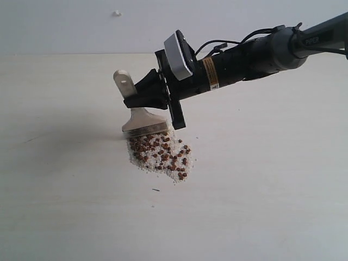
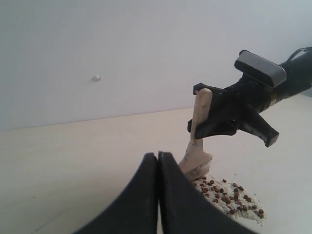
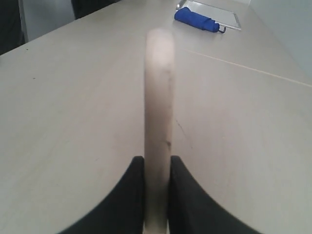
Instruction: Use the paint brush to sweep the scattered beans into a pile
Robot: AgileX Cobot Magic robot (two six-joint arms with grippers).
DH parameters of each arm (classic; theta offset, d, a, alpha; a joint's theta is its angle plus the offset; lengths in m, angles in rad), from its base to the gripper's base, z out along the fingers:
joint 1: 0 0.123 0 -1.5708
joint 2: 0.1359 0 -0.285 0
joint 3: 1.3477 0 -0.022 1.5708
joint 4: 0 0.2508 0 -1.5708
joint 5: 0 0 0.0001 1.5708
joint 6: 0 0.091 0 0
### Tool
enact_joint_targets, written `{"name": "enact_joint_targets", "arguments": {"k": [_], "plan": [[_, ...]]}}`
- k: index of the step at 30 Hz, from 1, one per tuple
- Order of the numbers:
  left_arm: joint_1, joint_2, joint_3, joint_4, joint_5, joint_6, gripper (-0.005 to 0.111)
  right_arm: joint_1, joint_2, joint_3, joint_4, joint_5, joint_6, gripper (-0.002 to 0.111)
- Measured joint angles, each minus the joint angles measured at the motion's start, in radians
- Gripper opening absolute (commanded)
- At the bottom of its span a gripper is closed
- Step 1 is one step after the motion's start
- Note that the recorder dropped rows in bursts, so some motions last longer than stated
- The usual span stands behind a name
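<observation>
Externally, the right gripper [image 1: 140, 97] clamps the paint brush [image 1: 142, 120], bristles touching the heaped beans [image 1: 160, 152]. Left wrist: left gripper [image 2: 157, 157] pressed closed, empty, nearby. Right wrist: handle [image 3: 158, 97] pinched squarely; short, flat, inward strokes should suit.

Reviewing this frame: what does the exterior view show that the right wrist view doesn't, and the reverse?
Only the exterior view: the beans mixed with pale crumbs, gathered in a pile at the working end of the paint brush, plus the brush's silver ferrule and the arm holding it.
Only the right wrist view: a blue object lying by a pale flat rectangle, far across the table.
Both: the brush's wooden handle clamped between the jaws of the right gripper, over the pale table.
</observation>
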Motion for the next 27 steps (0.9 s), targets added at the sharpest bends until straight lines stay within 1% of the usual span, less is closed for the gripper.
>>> {"name": "enact_joint_targets", "arguments": {"k": [8,16,22,27], "plan": [[0.000,0.000,0.000,0.000,0.000,0.000,0.000,0.000,-0.061,0.000,-0.048,0.008,0.017,0.000],[0.000,0.000,0.000,0.000,0.000,0.000,0.000,0.000,-0.119,0.000,-0.056,0.011,0.051,0.000],[0.000,0.000,0.000,0.000,0.000,0.000,0.000,0.000,-0.142,0.000,-0.091,0.093,0.155,0.000],[0.000,0.000,0.000,0.000,0.000,0.000,0.000,0.000,-0.150,0.004,-0.114,0.243,0.310,0.000]]}}
